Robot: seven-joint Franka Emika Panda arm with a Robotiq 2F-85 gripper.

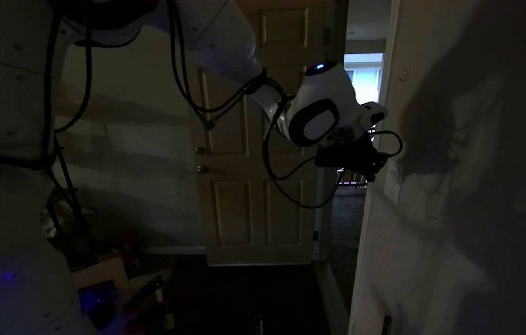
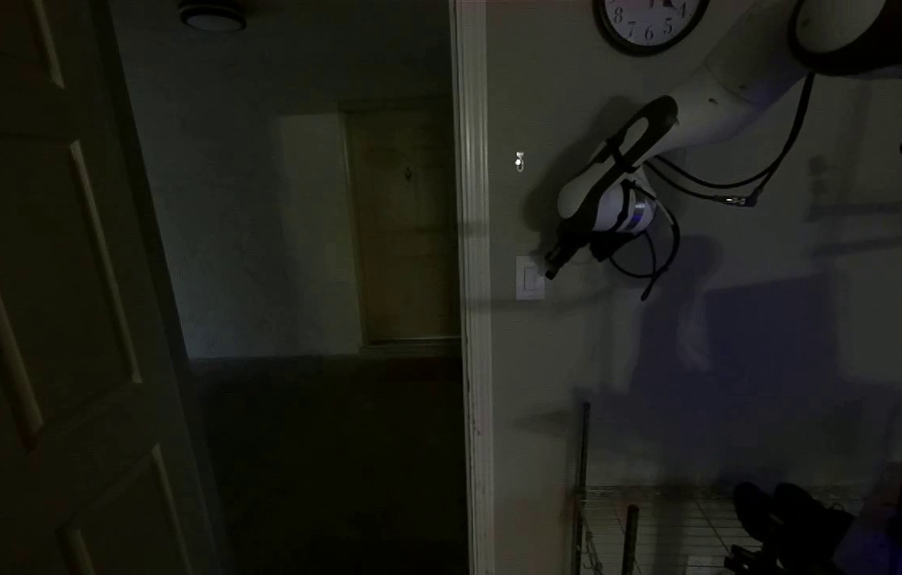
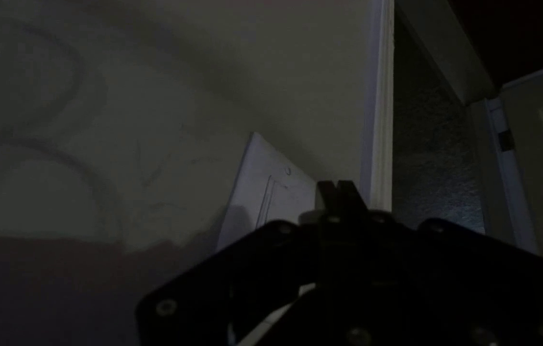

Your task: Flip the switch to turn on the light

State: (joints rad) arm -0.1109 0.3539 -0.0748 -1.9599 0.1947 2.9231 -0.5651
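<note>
Although contact cannot be told, the gripper (image 3: 337,186), jaws together and empty, hangs close by the switch (image 2: 530,279), on the wall (image 2: 535,359) beside the door frame (image 2: 475,319). Approach seems in hand; next calls for squaring up, then one short push.

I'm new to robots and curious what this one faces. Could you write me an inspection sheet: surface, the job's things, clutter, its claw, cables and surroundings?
Surface: pale upright wall, streaked with shadows.
Job's things: switch on that wall, a pale plate beside the doorway trim.
Clutter: wire rack and dark objects low down, too dim to name.
Gripper: shut, nothing seen in its grasp, close to the switch; contact cannot be told.
Cables: black, hanging in loops from the arm.
Surroundings: dim room; panelled door standing open; clock and hook on the wall.
</note>
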